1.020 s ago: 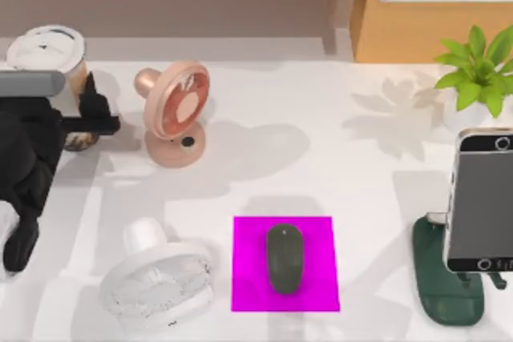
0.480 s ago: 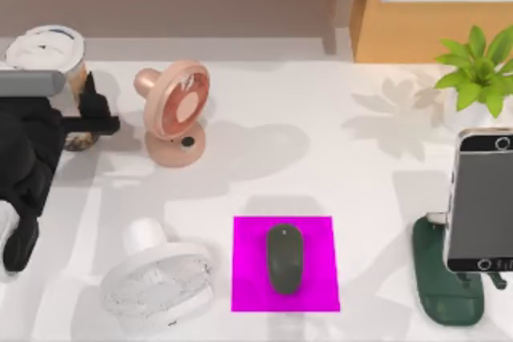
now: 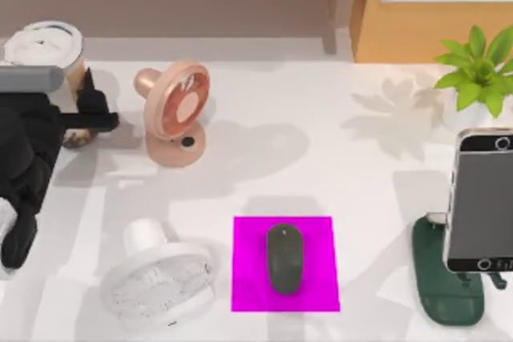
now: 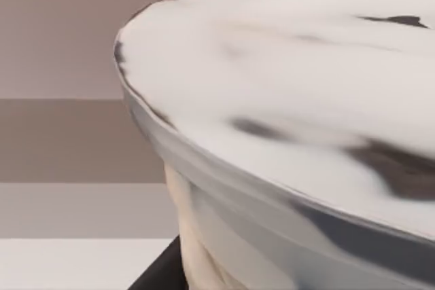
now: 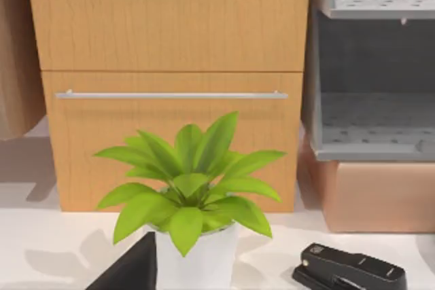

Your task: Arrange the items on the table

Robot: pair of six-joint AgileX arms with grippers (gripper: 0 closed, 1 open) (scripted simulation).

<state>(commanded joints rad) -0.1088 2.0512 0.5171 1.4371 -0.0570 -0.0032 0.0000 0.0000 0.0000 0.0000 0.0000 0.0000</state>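
The brownish-cream cup [image 3: 44, 44] with its white lid stands at the table's [image 3: 321, 166] far left back. My left gripper [image 3: 80, 114] is shut on its lower body, one black finger showing on the cup's right side. Up close, the left wrist view shows the cup's lid [image 4: 285, 100]. The dark grey mouse [image 3: 284, 258] lies on a magenta mat [image 3: 248, 278] at the front centre. The smartphone [image 3: 481, 198] leans upright on a dark green stand [image 3: 445, 286] at the right edge. A dark part of my right gripper [image 5: 132, 269] shows in the right wrist view, in front of the plant.
A pink desk fan [image 3: 176, 110] stands just right of the cup. A white fan [image 3: 164, 278] lies at the front left. A potted plant [image 3: 481, 78] sits at the back right, with a black stapler [image 5: 346, 273] beside it. Wooden cabinets line the back.
The cup and my left gripper have shifted slightly toward the back left. Nothing else has moved.
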